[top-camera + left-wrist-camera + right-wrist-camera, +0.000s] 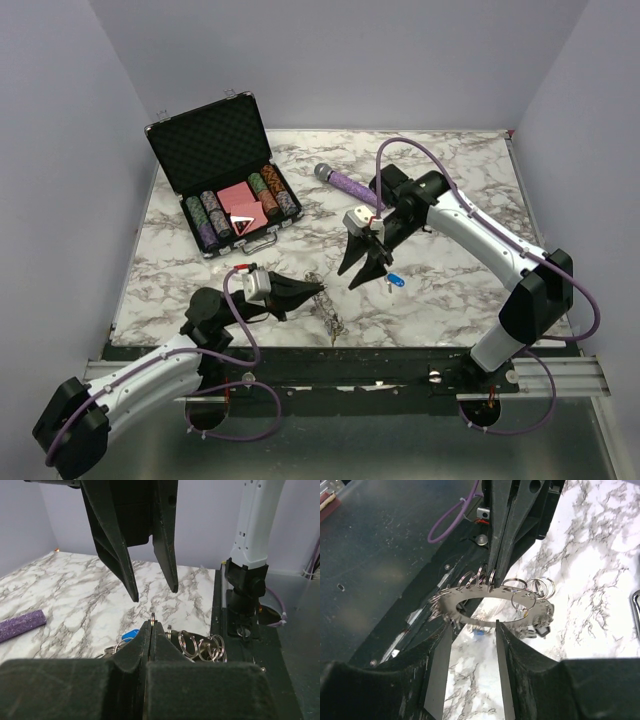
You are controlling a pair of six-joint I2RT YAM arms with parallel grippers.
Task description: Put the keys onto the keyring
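Keyring point(452, 605): up off the worktop point(450, 290), close to its near edge. From above it reads nearly edge-on, so it seems to hang from the pinch. The left end effector point(493, 582) is clamped on a small split ring at the rim, with only the thin metal between its fingers. Small split rings point(186, 645) dangle loose around the rim.

Right end effector point(155, 595): fingers parted, nothing in them, tips just in front of the ring and near the left fingers.

Keys: one blue-capped key point(393, 280) lies flat on the marble, just beside the right end effector's tips. A dark lump at the ring's far side may be another key; can't tell.

Risks, as I read it:
- The hold is a single pinch on a small split ring. A push from the right side could swing the ring about that pinch or slip it out. It would likely drop near the dark rail point(400, 365) along the worktop's edge, which is awkward to recover from.
- A loose split ring could snag a right fingertip as it passes.
- The two end effectors are close, so a slightly misjudged approach means finger on finger.
- The blue key lies flat, so a pick may skid it across the marble instead of lifting it.
- Threading a key onto a split ring needs fine aim, and a wobbling ring spoils it.
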